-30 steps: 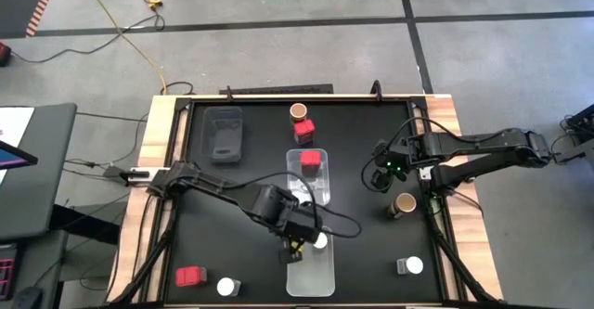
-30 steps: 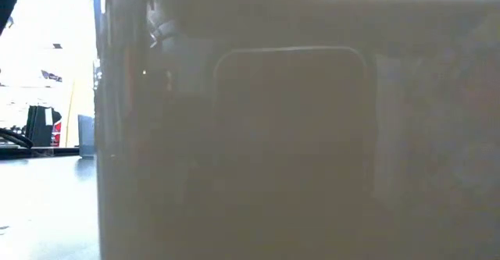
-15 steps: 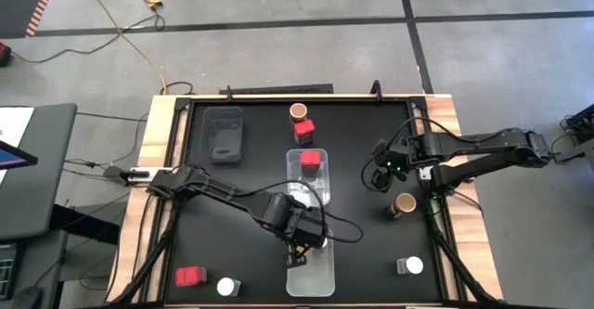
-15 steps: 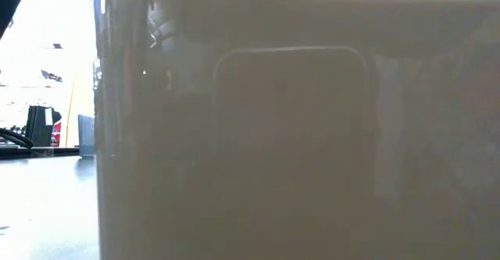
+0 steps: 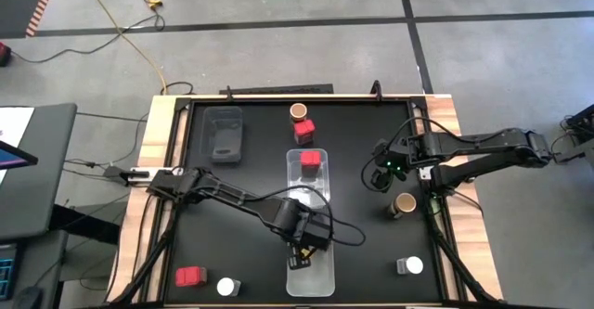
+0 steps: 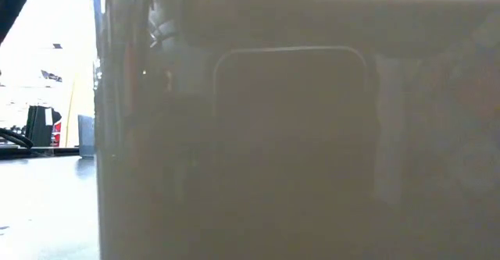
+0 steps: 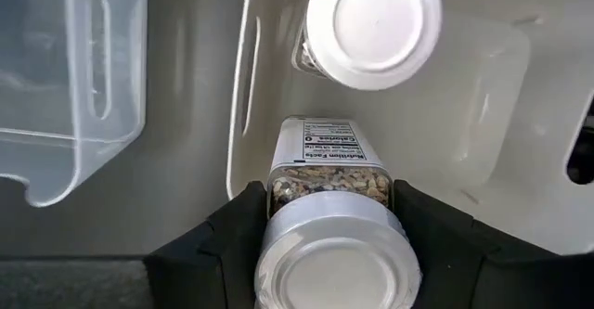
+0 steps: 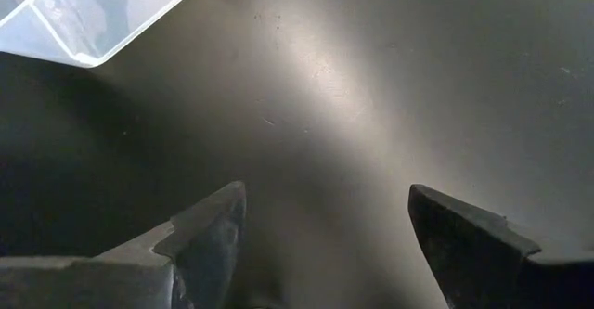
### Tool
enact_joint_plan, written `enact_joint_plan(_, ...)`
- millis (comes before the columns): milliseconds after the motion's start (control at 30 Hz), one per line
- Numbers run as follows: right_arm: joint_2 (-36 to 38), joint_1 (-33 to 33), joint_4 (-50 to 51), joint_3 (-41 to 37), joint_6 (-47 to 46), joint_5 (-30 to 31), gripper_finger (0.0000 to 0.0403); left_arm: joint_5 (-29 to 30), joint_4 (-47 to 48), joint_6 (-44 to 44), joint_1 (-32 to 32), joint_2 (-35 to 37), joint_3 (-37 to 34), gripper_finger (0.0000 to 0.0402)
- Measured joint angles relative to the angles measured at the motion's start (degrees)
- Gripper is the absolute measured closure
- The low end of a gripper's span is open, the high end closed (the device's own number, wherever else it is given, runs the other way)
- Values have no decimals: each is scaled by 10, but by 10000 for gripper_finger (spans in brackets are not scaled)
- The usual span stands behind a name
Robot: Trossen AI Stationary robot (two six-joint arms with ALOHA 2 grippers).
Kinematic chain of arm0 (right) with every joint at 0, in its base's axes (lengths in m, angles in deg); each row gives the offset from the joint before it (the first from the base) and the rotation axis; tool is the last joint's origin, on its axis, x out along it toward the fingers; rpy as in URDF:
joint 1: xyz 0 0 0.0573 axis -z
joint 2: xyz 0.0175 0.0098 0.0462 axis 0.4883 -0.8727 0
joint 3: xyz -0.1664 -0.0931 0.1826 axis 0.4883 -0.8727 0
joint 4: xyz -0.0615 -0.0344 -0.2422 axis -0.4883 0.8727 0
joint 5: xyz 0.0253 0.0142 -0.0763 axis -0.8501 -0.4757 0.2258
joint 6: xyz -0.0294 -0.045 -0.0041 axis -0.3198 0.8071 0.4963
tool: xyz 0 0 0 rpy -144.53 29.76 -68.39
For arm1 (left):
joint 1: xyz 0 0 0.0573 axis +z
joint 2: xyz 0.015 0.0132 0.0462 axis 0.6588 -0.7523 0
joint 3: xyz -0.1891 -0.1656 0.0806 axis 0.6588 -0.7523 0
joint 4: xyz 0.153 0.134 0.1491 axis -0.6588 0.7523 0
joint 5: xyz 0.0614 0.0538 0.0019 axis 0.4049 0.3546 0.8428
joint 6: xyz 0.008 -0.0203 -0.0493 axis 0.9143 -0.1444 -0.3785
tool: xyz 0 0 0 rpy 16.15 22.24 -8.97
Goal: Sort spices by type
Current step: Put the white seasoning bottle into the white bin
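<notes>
Left gripper: the left gripper (image 7: 329, 244) pinches a white-lidded jar (image 7: 332, 218) between its 2 dark fingers (image 7: 232, 244), over the near clear tub (image 5: 311, 276) at about 6 o'clock of the table in the high view.
Held jar: square-bodied, clear-sided, coarse mixed flakes showing under a smooth white lid, paper label on its flank.
Tub contents: a 2nd white-lidded jar (image 7: 371, 26) is already inside the same tub, just beyond the held one.
Right gripper: the right gripper (image 8: 320, 221) hangs with fingers spread and nothing between them, over bare mat at 3 o'clock, waiting.
Done, by my reading: 1 red box (image 5: 312, 163) sits in the far clear tub (image 5: 320, 184); 1 white jar is binned and a 2nd is about to be.
Left: a tan-topped jar (image 5: 299, 112) and red box (image 5: 304, 129) at 12 o'clock, a tan-topped jar (image 5: 404, 204) at 4 o'clock, a white-lidded jar (image 5: 409, 266) at 5 o'clock, a red box (image 5: 190, 276) and white-lidded jar (image 5: 226, 288) at 7 o'clock.
Progress: roughly a third sorted.
Surfaces: matte black mat (image 5: 241, 188); thin, glossy, translucent tubs with rounded corners; a dark grey tray (image 5: 225, 134) at 11 o'clock.
</notes>
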Motion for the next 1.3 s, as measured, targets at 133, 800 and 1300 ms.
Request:
enact_joint_plan(133, 0, 0, -2, -5, 0, 0, 74, -10, -3, 3, 2, -16, 0, 197)
enact_joint_plan(800, 0, -1, -14, -24, -19, 0, 74, -15, -39, 48, 12, -37, 0, 197)
enact_joint_plan(1300, 0, -1, -14, -24, -15, 0, 74, -16, -37, 48, 12, -37, 0, 197)
